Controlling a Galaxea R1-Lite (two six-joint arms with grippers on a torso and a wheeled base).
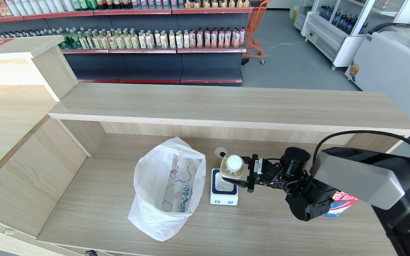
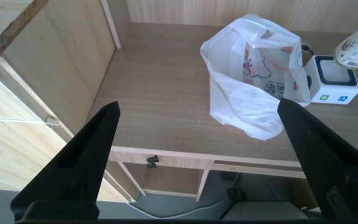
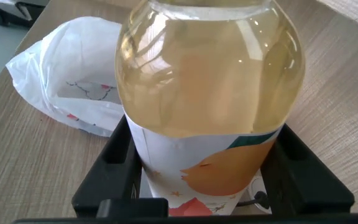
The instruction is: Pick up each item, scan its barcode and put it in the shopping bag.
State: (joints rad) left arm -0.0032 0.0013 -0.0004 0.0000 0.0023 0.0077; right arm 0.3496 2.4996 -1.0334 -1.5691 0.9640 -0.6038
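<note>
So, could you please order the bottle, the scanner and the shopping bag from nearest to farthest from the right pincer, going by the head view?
1. Bottle: gripped in the right pincer, so nearest.
2. Scanner: directly under the held bottle.
3. Shopping bag: farthest, standing open on the scanner's left side.

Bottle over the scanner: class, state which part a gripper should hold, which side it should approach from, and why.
Probably the straight labelled body of the bottle, below the rounded shoulder, coming from the robot's right. It is upright, cap up; the straight section suits a parallel grip, and the bag stands on its left. The right gripper holds it so.
</note>
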